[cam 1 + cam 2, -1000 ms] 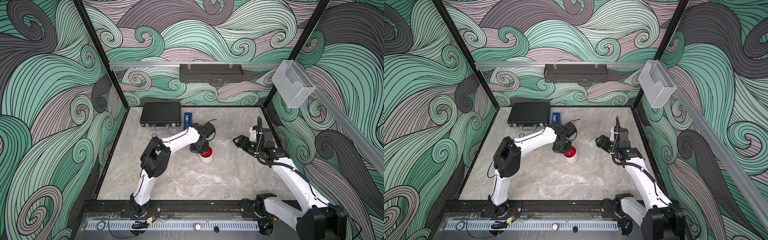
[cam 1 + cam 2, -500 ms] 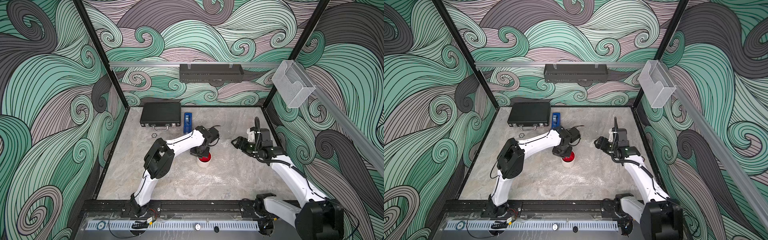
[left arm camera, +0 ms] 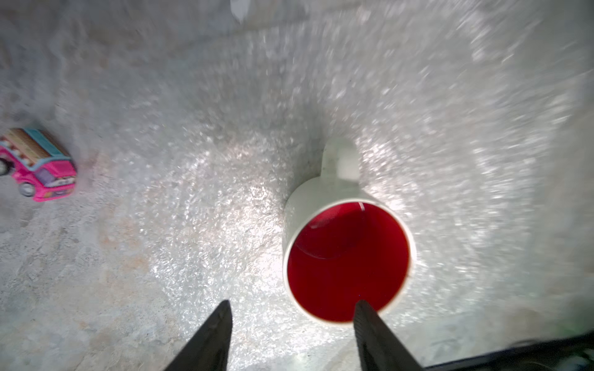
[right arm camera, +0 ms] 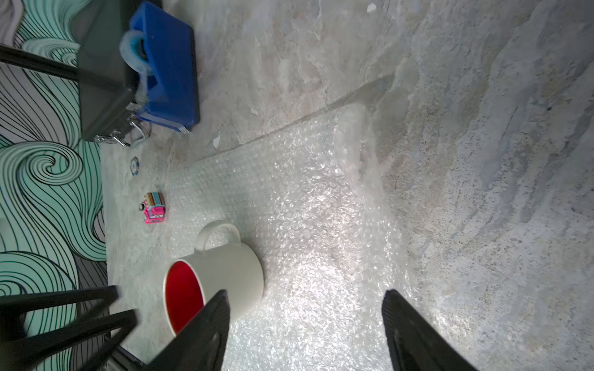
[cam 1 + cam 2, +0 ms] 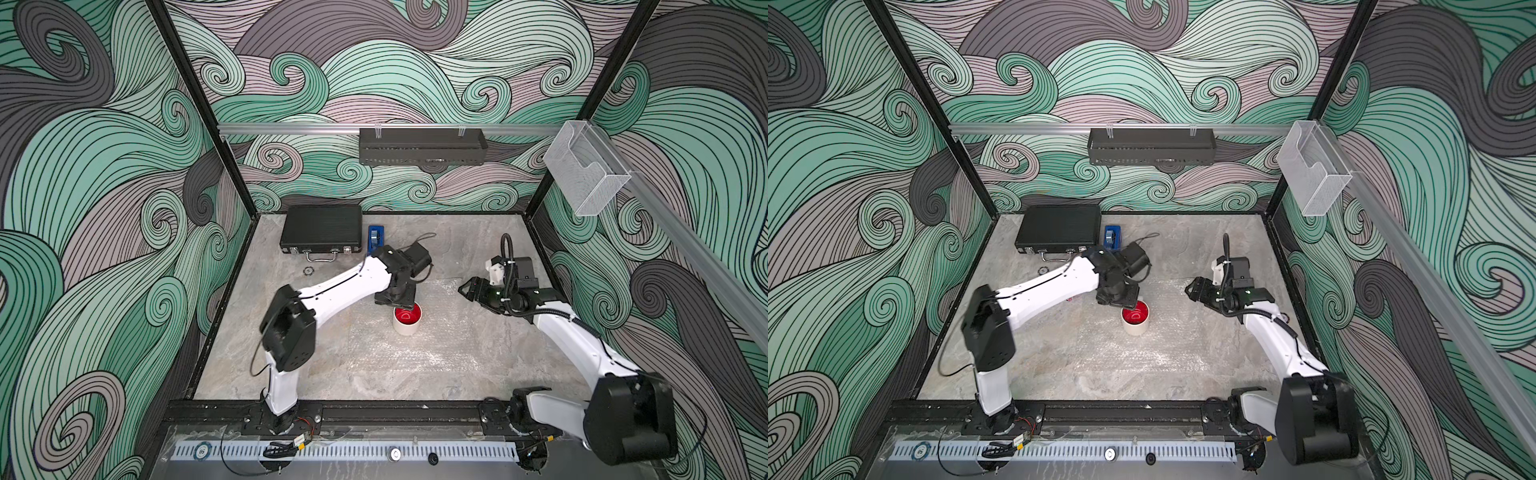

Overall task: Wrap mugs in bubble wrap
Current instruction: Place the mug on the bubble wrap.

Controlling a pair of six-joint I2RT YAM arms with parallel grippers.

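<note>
Mug (image 5: 407,320), white, red-lined: stands upright on the bubble wrap (image 5: 440,349), mid-bench (image 5: 291,365). Long axis vertical, mouth up, handle toward the bench's back.
Left pincer (image 3: 291,305): jaws apart, empty, above the rim.
Right pincer (image 4: 305,294): open, empty, nearby.
Handling: keep raising left pincer straight up, clear of rim, to avoid tipping.

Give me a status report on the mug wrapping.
Left gripper open over mug rim. Right gripper open, empty, off to the side. Mug upright on bubble wrap, unwrapped. Toy car beside wrap, clear of mug.
</note>
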